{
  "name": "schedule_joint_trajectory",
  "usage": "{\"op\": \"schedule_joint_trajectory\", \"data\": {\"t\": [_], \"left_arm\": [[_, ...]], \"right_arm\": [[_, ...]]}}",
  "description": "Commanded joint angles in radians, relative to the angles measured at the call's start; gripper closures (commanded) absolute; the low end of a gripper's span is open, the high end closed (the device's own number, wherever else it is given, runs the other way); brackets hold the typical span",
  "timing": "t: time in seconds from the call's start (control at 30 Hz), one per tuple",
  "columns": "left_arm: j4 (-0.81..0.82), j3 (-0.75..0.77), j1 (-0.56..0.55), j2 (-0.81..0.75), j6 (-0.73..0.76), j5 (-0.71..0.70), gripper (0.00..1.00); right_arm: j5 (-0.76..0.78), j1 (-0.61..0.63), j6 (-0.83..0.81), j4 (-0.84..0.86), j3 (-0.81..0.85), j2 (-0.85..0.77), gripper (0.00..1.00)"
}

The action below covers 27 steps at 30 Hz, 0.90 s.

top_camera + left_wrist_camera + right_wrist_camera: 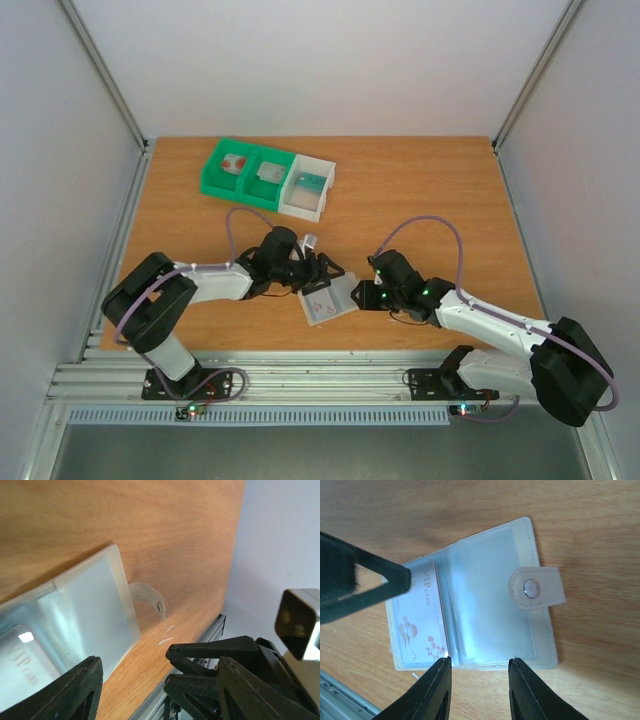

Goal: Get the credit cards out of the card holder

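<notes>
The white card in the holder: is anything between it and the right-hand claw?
No object lies between the right gripper and the white card. The card sits in the card holder's translucent pocket, and a finger of the left gripper reaches over its far corner.

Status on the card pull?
Left gripper open, over the card holder. Right gripper open at its edge. White card not out yet. Nothing in the way.
</notes>
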Motion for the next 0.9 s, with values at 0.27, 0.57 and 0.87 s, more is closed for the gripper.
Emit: {"op": "schedule_joint_trajectory", "data": {"t": [0.27,0.57,0.87], "left_arm": [[-0.389,-0.086,0.056,-0.263,0.181,-0.215,0.41],[-0.346,-0.168,0.061,-0.257,0.171,-0.235,0.50],[-0.390,-0.132,0.062,-0.211,0.241,-0.279,0.70]], "right_arm": [[-0.128,-0.003,0.021,0.102,0.063,0.117,0.67],[-0.223,-0.003,0.050,0.185,0.091,0.254,0.69],[-0.264,-0.002,0.044,0.230,0.109,0.320,0.75]]}}
